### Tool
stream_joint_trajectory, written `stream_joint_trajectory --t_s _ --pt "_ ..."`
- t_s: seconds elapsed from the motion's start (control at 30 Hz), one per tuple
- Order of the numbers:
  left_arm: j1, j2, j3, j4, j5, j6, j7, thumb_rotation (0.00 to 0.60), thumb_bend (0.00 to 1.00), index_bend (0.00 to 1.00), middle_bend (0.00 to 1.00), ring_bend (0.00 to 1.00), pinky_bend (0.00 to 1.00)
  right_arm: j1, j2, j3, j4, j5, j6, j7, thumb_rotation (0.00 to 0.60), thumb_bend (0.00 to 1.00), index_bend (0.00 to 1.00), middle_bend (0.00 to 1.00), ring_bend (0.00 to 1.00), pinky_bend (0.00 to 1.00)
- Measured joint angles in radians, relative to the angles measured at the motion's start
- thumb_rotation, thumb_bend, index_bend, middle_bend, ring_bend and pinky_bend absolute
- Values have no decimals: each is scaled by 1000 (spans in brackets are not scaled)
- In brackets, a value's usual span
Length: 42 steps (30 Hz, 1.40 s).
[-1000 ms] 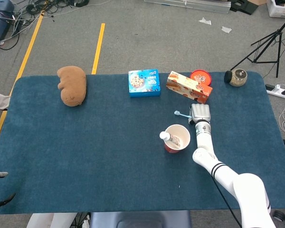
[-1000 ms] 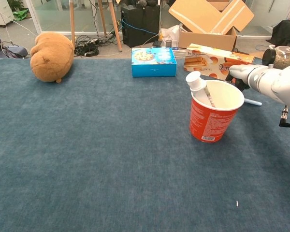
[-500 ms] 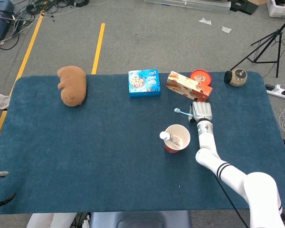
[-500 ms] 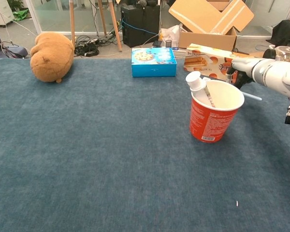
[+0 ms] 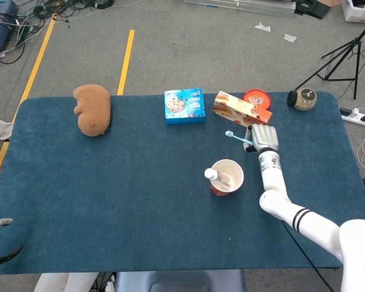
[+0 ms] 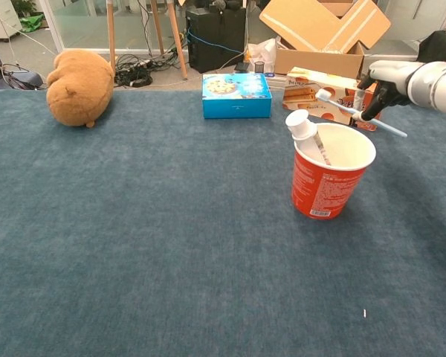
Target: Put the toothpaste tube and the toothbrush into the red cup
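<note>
Well, from the head view I see my right hand (image 5: 263, 137) with its fingers grasping the slim pale-blue toothbrush (image 5: 238, 137), which hangs above the desk (image 5: 109, 194) at about one o'clock from the red cup (image 5: 226, 176). The cup is a round paper tub, white inside, and the toothpaste tube (image 5: 218, 177) already leans in it, white cap at the left rim. The desk wears a napped dark teal cloth. Along its far edge sit a soft brown plush toy (image 5: 93, 109), a glossy blue box (image 5: 184, 106), a long orange carton (image 5: 241, 111), a red round lid (image 5: 257, 98) and a small jar (image 5: 303, 99). Grey floor with yellow tape lines lies beyond.

In the chest view the right hand (image 6: 392, 77) holds the toothbrush (image 6: 360, 113) tilted, bristle end to the left, up at one o'clock from the cup (image 6: 328, 178). The tube (image 6: 308, 134) stands slanted inside. Cardboard boxes (image 6: 323, 30) crowd the room behind. My left hand shows only at the left edge of the head view.
</note>
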<state>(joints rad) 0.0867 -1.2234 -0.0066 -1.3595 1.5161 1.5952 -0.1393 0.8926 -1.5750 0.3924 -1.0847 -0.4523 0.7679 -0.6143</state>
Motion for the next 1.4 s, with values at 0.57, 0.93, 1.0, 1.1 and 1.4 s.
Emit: stream_joint_trajectory --t_s 0.57,0.93,1.0,1.1,1.4 --pt "-3 8 3 -32 7 5 31 600 0 322 374 331 416 -77 268 56 -427 -67 55 226 600 319 680 1000 1000 1000" --pt "-4 14 3 -46 10 10 40 600 0 322 374 331 416 -119 369 78 -619 -176 33 414 600 320 680 1000 1000 1000" --pt "-4 14 3 -46 9 10 40 600 0 322 375 331 416 -128 379 79 -645 -203 24 454 600 320 680 1000 1000 1000" --pt "-3 14 4 -44 7 8 38 600 0 322 374 331 416 -142 389 75 -678 -253 15 506 600 320 679 1000 1000 1000" --pt "1 12 5 -35 3 9 28 600 0 322 374 331 416 -166 386 27 -719 -361 1 611 600 320 680 1000 1000 1000"
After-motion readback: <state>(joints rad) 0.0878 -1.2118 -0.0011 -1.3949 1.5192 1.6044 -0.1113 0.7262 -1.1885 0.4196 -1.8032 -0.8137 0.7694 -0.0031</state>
